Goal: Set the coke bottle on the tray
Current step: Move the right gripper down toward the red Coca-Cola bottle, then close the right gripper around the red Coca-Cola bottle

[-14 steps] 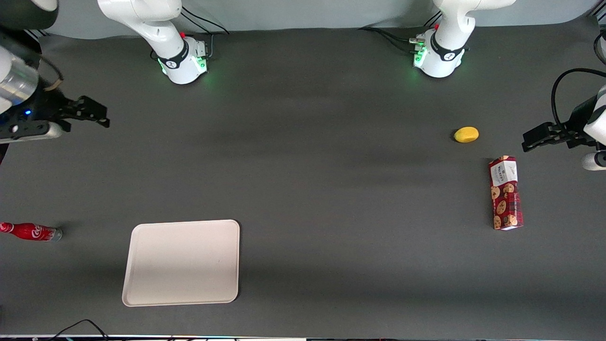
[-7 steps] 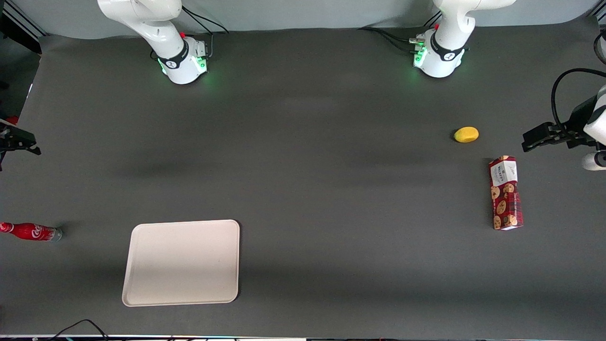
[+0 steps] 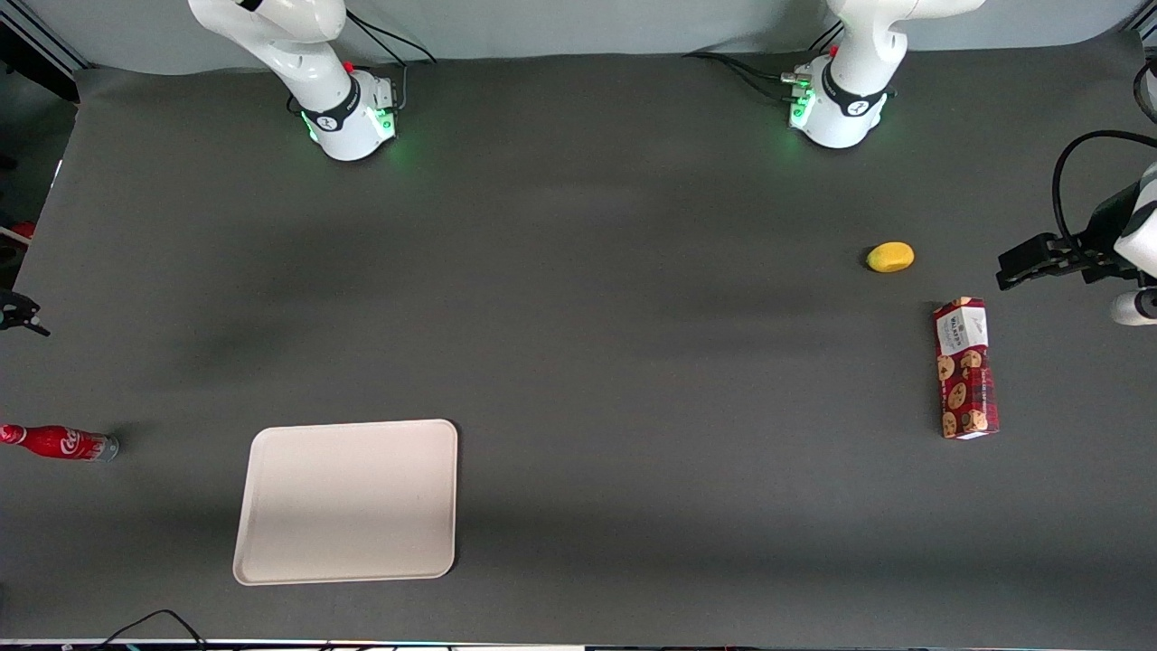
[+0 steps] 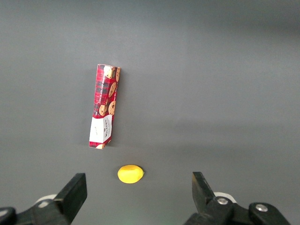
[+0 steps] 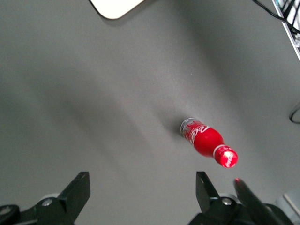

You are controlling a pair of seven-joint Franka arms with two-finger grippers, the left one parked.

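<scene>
The coke bottle (image 3: 59,442) is small, slim and red, with white script, a red cap and a silvery base. It lies at the working arm's end of the table, beside the tray. It also shows in the right wrist view (image 5: 208,142). The cream-white tray (image 3: 348,500) lies flat near the table's front edge; one corner of it shows in the right wrist view (image 5: 115,7). My right gripper (image 5: 143,192) is open and empty, high above the table and apart from the bottle. In the front view only its tip (image 3: 20,315) shows at the picture's edge.
A long red cookie box (image 3: 965,368) and a yellow lemon-like fruit (image 3: 890,257) lie toward the parked arm's end of the table. Cables (image 5: 287,21) run along the table's edge near the bottle.
My right gripper has moved out toward the working arm's end of the table and nearer the front camera, almost leaving the front view. The bottle and tray have not moved.
</scene>
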